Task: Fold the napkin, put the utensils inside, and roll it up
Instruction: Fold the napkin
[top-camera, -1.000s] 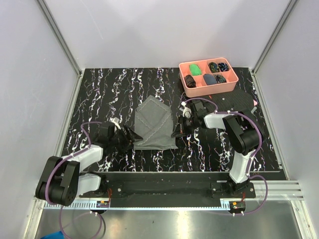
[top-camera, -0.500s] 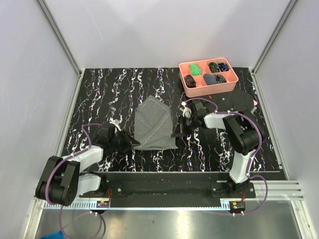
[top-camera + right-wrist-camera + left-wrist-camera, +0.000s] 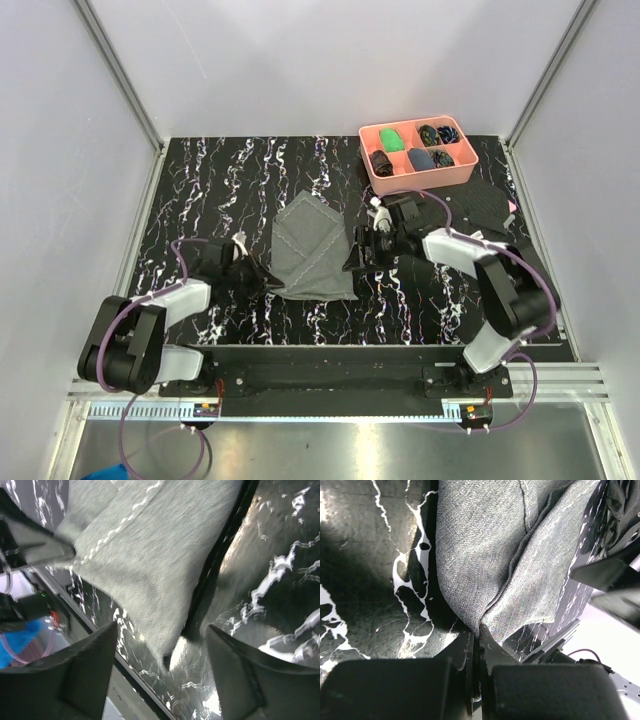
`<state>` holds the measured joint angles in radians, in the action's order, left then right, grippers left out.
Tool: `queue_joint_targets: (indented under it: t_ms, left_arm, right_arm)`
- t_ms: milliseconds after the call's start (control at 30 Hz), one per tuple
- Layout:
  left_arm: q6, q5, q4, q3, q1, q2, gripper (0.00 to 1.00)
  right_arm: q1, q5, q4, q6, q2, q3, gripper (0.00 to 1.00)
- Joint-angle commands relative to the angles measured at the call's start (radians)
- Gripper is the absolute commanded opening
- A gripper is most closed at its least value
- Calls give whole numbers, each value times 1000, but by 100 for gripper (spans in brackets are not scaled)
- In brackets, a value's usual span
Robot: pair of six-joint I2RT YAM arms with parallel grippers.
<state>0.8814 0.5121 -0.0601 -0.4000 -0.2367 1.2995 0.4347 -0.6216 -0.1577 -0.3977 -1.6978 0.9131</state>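
Note:
The grey napkin (image 3: 312, 250) lies folded in the middle of the black marbled table (image 3: 200, 190). My left gripper (image 3: 268, 283) is shut on its near-left corner, and the left wrist view shows the napkin (image 3: 485, 555) pinched between the left gripper (image 3: 479, 632) tips, its edge lifted a little. My right gripper (image 3: 352, 262) stands open at the napkin's near-right corner. In the right wrist view that corner of the napkin (image 3: 150, 560) lies loose between the right gripper (image 3: 160, 630) fingers. The utensils are out of view.
A pink tray (image 3: 388, 181) with small dark and green items stands at the back right. A black patterned cloth (image 3: 482, 205) lies in front of it, behind my right arm. The rail with the arm bases (image 3: 330, 375) runs along the near edge.
My left gripper has shut on the napkin's near-left corner. My right gripper has opened and let go of the near-right corner, and its arm has swung outward to the right.

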Motion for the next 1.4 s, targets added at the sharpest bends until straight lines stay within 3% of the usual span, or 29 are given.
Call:
queue_joint_targets:
  t_ms: [0,133,433,467,500,633,733,1033,1367]
  left_arm:
    - [-16,71,-18,-46,5,18,0]
    - [-22,115,-9,-63,22,29,0]
    - [-113,175,57,-102,96,64,0]
    - [-119,175,80,-105,97,64,4]
    - [-137,172,103,-112,97,63,29]
    - [-177,123,181,-126,102,24,81]
    - [-190,77,224,-112,129,-51,96]
    - [-242,23,319,-71,399,-221,99]
    - [-282,81,335,-89,476,-195,99]
  right_arm:
    - [87,109,-126,147,157,-7,82]
    - [261,331,-181,246,211,15,85]
    - [412,459,-139,272,184,67,83]
    - [421,462,-128,278,181,85,83]
    - [429,462,-114,281,173,98,84]
    - [475,450,-40,295,94,174,83]
    - [513,430,44,289,26,225,82]
    - [598,395,133,319,-198,392,68]
    - [624,390,107,323,-324,498,52]
